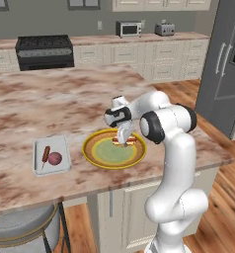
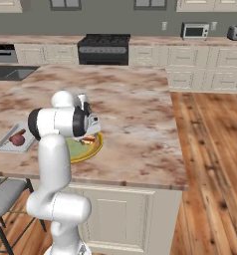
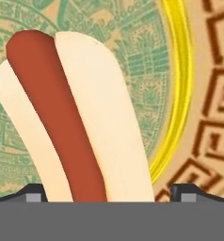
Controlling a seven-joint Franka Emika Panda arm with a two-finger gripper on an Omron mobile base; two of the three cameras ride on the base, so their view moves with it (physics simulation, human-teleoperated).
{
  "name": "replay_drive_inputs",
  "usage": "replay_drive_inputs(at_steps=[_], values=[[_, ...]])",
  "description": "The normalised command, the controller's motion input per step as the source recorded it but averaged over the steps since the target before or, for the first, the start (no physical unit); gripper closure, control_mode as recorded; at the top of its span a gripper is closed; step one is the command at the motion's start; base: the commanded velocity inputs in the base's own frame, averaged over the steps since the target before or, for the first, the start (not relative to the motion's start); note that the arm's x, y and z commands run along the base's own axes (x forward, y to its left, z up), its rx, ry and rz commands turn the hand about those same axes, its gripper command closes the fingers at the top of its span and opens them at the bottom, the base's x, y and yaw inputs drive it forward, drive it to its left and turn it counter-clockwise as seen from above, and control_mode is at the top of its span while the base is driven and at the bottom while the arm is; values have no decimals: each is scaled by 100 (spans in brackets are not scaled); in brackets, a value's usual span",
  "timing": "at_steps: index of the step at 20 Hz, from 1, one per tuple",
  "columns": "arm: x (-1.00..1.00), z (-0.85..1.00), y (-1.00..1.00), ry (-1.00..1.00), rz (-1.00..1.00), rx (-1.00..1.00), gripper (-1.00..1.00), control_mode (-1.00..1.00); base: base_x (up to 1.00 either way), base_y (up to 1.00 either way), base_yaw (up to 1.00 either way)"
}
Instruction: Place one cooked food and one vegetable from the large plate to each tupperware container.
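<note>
hot dog (image 3: 71, 117): smooth pale bun, glossy sausage | large plate (image 1: 97, 160): round, patterned

A: plate (image 1: 96, 159) is yellow-rimmed with a brown band, pale green middle, maze-like pattern up close.
B: yep, and the hot dog (image 3: 71, 117) is a red-brown sausage in a cream bun. Counter (image 1: 50, 104) is pink-brown marble.

**Arm folded forward, gripper pointing down with jaws wide**

You have the white arm (image 1: 174, 163) rising from its base, bent sharply at the elbow and reaching forward and to the left in the left base view. Your wrist turns the gripper (image 1: 123, 143) straight down. In the hand view your two dark fingertips (image 3: 35, 193) stand far apart, fully spread.
</note>
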Motion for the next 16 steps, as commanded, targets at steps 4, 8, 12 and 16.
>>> replay_drive_inputs(at_steps=[4,8,12,16], values=[[-5,-8,11,0,2,0,100,-100,0,0,0],[-24,-3,0,0,0,0,100,-100,0,0,0],[-29,0,0,0,-1,0,100,-100,0,0,0],[-47,43,0,0,-8,4,100,-100,0,0,0]])
